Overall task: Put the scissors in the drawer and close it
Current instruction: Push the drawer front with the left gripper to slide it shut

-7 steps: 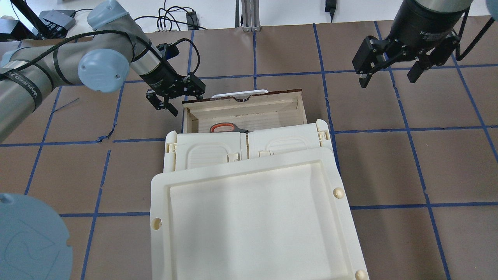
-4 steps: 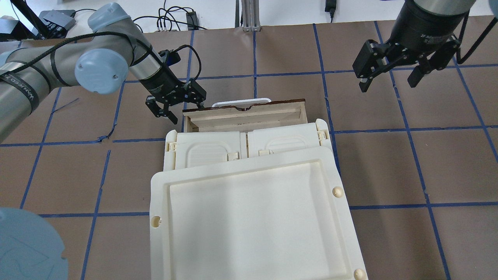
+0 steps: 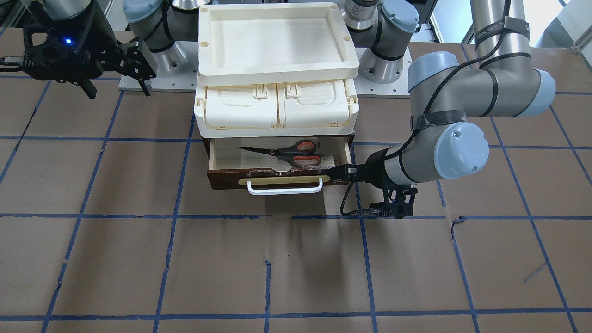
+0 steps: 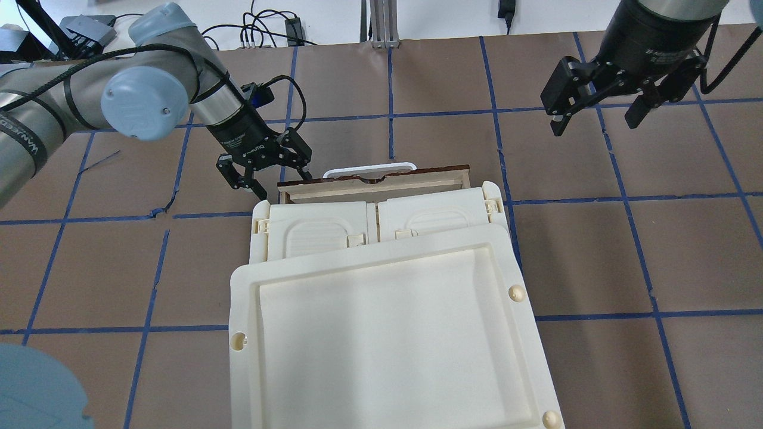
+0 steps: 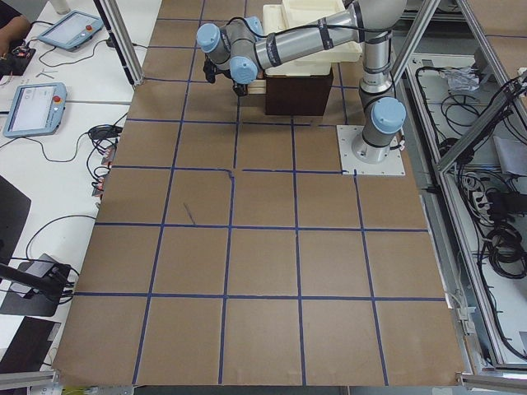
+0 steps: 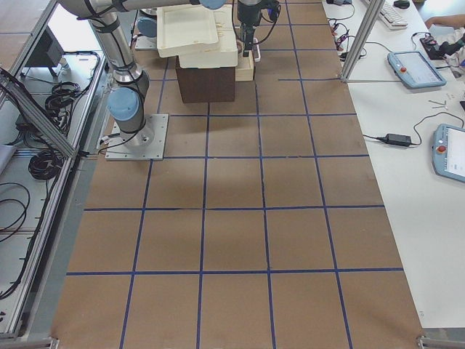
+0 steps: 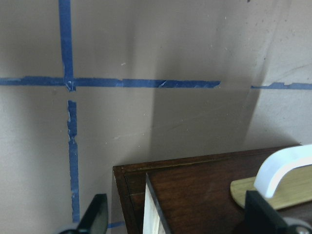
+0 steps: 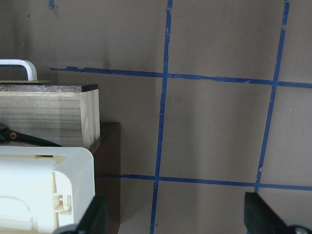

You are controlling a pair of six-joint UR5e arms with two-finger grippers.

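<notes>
Exterior front-facing view: scissors (image 3: 286, 153) lie flat in the drawer (image 3: 226, 179), blades toward the robot's right, orange loops toward its left. The drawer stands part-way out under a cream box (image 3: 277, 108), with a tray (image 3: 277, 74) on top. Left gripper (image 4: 283, 185): fingers spread wide and gripping nothing, with the drawer front's end corner between them. Whether a finger actually touches the wood, I can't tell. Right gripper (image 4: 594, 126): also wide open and empty, hanging well off to the side. The drawer looks like light, stiff wood that should slide on a plain push. A shove at 1 end may skew it and make it bind, so the flat front near the white handle (image 3: 284, 187) seems the better spot. The scissors are loose, small and hard, and probably skate a little on a jolt, though nothing there looks fragile. The table (image 3: 138, 259) is covered in brown sheeting gridded with blue tape, with some seams torn and lifting. Aluminium framing, cable runs and side benches with pendants (image 6: 413, 69) surround it.
</notes>
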